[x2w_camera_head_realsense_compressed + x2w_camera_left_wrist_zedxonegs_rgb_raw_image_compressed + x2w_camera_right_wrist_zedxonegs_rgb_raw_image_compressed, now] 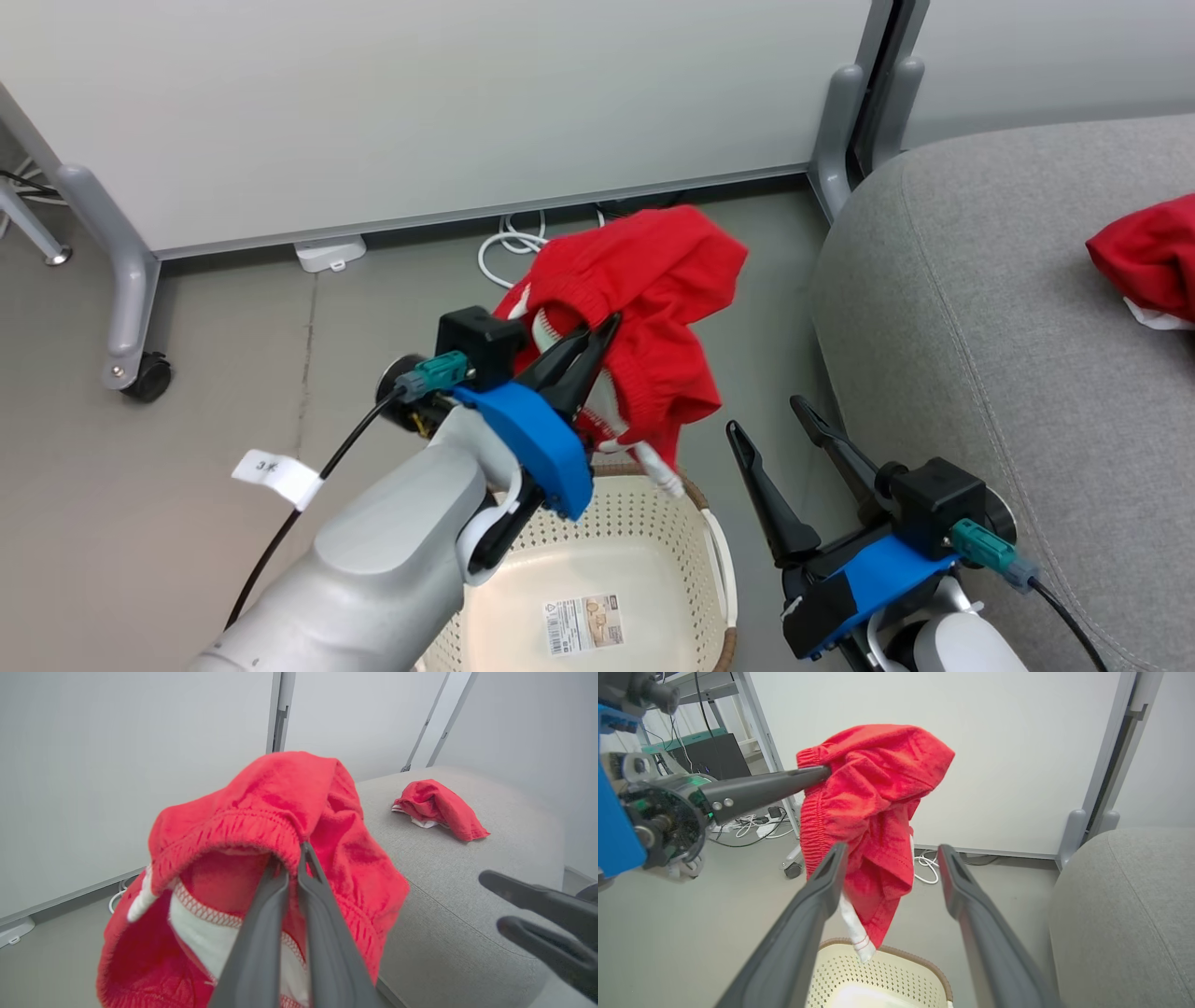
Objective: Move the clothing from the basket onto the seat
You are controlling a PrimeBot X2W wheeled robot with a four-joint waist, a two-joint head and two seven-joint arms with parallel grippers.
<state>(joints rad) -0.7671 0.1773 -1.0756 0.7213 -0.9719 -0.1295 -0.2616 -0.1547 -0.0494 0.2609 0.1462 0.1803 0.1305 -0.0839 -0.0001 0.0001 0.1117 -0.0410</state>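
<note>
My left gripper (602,329) is shut on a red garment with white trim (653,308), holding it in the air above the cream basket (644,532). The same garment (261,858) wraps my left fingertips (299,851) in the left wrist view and hangs over the basket (887,970) in the right wrist view as the garment (873,812). A second red garment (1148,257) lies on the grey seat (1008,308), and the left wrist view has it (437,807) on the cushion (458,882). My right gripper (775,420) stands open and empty between basket and seat.
A white partition on grey wheeled legs (131,280) stands behind the basket, with white cables (509,247) on the floor at its foot. A paper label (583,625) sits on the basket's bare bottom. Bare grey floor lies left of the basket.
</note>
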